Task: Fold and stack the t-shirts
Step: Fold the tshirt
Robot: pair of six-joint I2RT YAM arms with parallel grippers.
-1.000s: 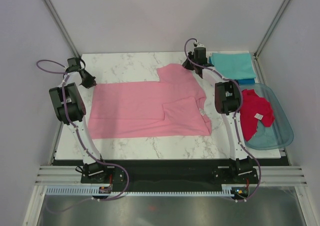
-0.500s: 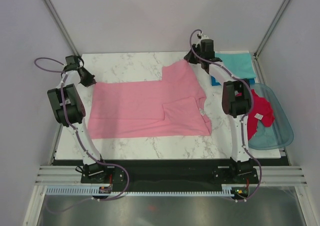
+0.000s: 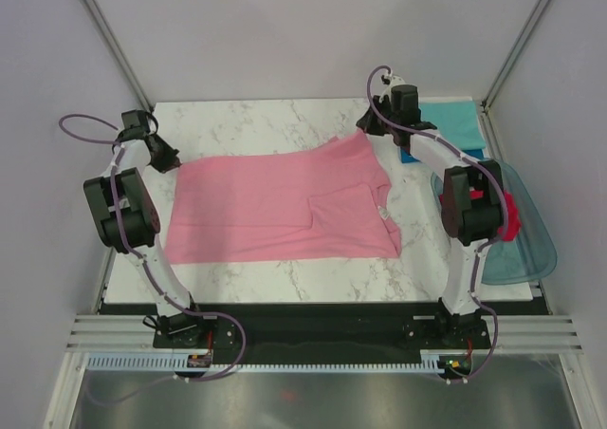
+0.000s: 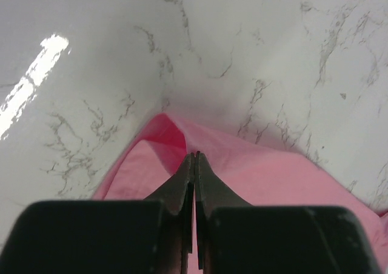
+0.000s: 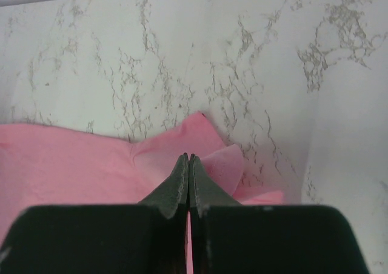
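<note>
A light pink t-shirt (image 3: 275, 206) lies spread across the marble table, with a folded panel near its right side. My left gripper (image 3: 173, 163) is shut on the shirt's far left corner; in the left wrist view the closed tips (image 4: 194, 156) pinch a raised pink fold (image 4: 291, 183). At the shirt's far right corner my right gripper (image 3: 365, 127) is also shut, its tips (image 5: 188, 157) clamped on the pink cloth (image 5: 73, 159). A red t-shirt (image 3: 510, 215) shows only as a sliver behind the right arm. A folded teal t-shirt (image 3: 453, 125) lies at the back right.
A clear bluish plastic tub (image 3: 536, 249) stands at the table's right edge, holding the red shirt. A strip of blue cloth (image 3: 469, 152) peeks out under the teal one. Grey walls and slanted frame rails enclose the table on three sides.
The right gripper has closed on the shirt's far right corner and drawn it right, but the far edge is not yet straight. The right arm's elbow swung over the tub. The left gripper barely moved.
</note>
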